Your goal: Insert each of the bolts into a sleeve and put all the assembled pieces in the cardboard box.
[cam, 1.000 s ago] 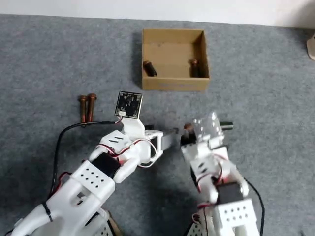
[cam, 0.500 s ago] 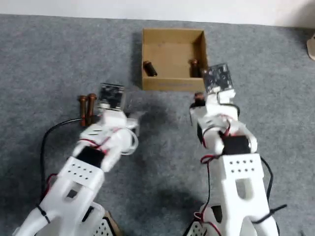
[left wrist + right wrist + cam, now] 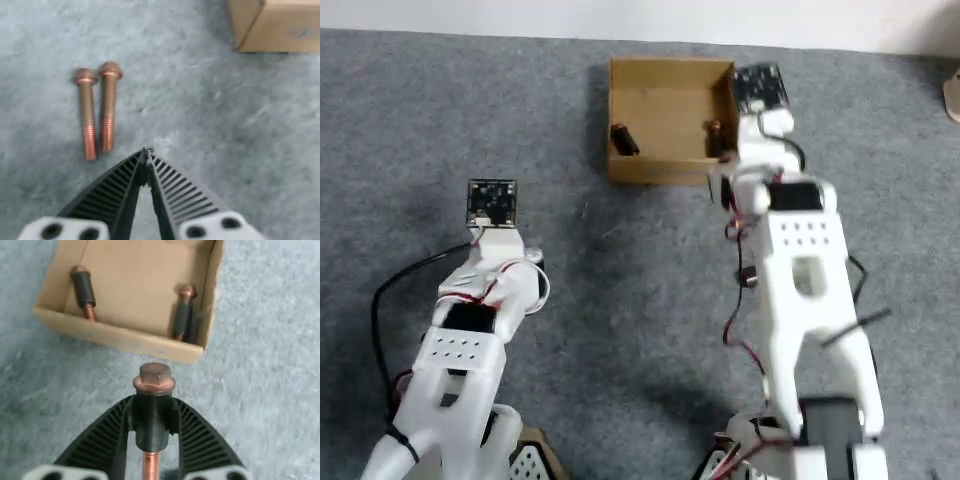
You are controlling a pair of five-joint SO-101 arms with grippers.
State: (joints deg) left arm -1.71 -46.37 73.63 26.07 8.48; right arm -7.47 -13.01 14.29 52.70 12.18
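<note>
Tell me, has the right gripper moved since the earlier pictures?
Yes: the right gripper, shut on a black-sleeved copper bolt, went forward to the brown cardboard box.

No legible text, number or sign. Faint bluish print on the outer front wall of the cardboard box (image 3: 125, 340) is too blurred to read.

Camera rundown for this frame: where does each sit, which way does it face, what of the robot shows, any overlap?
High: fixed above the table, looking down; left arm, right arm and box show.
Left wrist: on the left arm, looking down past the shut left tool at two loose bolts and a box corner.
Right wrist: on the right arm, facing the box past the right tool, shut on a sleeved bolt.
Shared: high and right wrist both see two pieces inside the box.
</note>
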